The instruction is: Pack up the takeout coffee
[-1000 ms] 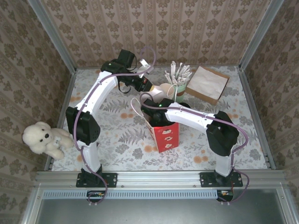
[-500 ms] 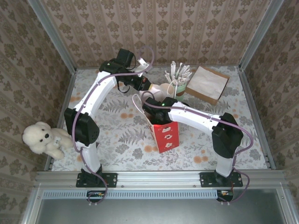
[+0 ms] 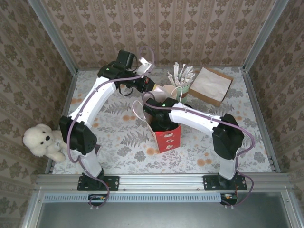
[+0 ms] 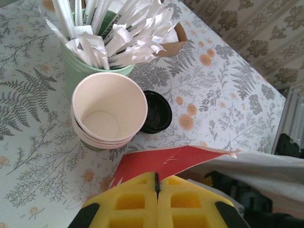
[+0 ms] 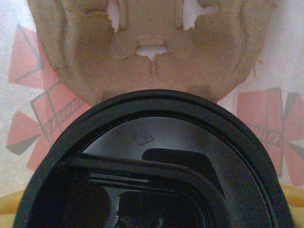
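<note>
The left gripper [image 4: 156,184] pinches the bag [image 4: 164,163] by its rim, with the coffee cup [image 4: 109,111] empty at its 11 o'clock, while the right gripper [image 3: 160,119] is down in the bag and its grip cannot be told.

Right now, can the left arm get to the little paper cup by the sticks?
Probably yes. The paper cup stands open just ahead of the left gripper, with only the red gift bag's rim close under it. Its fingers are shut, so they would have to open first.
</note>
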Robot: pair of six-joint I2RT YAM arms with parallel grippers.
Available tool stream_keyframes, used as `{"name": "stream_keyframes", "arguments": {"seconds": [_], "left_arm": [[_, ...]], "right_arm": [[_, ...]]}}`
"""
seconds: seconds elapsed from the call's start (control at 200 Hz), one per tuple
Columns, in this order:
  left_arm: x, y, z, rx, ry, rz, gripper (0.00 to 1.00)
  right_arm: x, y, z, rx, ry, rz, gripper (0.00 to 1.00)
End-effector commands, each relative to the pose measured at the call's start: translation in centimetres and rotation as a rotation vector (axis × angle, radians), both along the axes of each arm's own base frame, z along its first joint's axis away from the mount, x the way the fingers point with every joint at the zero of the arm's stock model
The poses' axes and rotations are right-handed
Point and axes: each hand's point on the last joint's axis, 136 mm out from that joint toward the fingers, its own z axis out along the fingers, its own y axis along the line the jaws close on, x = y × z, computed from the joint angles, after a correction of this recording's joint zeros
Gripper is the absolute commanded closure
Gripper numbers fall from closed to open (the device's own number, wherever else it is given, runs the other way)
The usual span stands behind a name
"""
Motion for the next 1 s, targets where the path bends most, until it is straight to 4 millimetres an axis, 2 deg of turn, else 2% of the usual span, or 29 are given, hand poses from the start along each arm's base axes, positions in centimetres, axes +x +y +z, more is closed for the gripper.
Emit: {"name": "stream_keyframes", "arguments": {"seconds": [0.0, 0.115, 0.155, 0.355, 0.435, 0.555, 0.64, 0.995], "left_arm": [[-0.6, -0.3, 4.2, -0.111, -0.103, -0.017, 1.00], [-0.3, 0.2, 3.2, -0.072, -0.102, 0.021, 1.00], [0.5, 0.8, 2.7, -0.032, -0.114, 0.071, 1.00], [1.7, 1.9, 2.6, 0.015, -0.142, 0.161, 1.00], [1.3, 1.5, 2.9, 0.008, -0.151, 0.152, 1.00], [0.0, 0.0, 3.4, -0.021, -0.161, 0.083, 1.00], [-0.5, -0.5, 3.4, -0.019, -0.165, 0.060, 1.00], [0.5, 0.7, 2.7, 0.043, -0.168, 0.124, 1.00]], "right_arm": [[-0.7, -0.4, -0.3, -0.038, 0.042, -0.006, 0.43], [-0.9, -0.6, 0.7, -0.016, 0.022, -0.020, 0.43], [-1.0, -0.7, 1.0, -0.005, 0.016, -0.027, 0.43], [-1.7, -0.4, 2.7, 0.054, 0.008, -0.052, 0.44], [-1.3, 0.0, 3.4, 0.074, -0.013, -0.065, 0.44], [0.0, 0.5, 4.1, 0.071, -0.056, -0.073, 0.45], [0.1, 0.5, 3.7, 0.040, -0.039, -0.061, 0.45], [-1.7, -1.7, 0.5, -0.060, 0.032, -0.038, 0.40]]}}
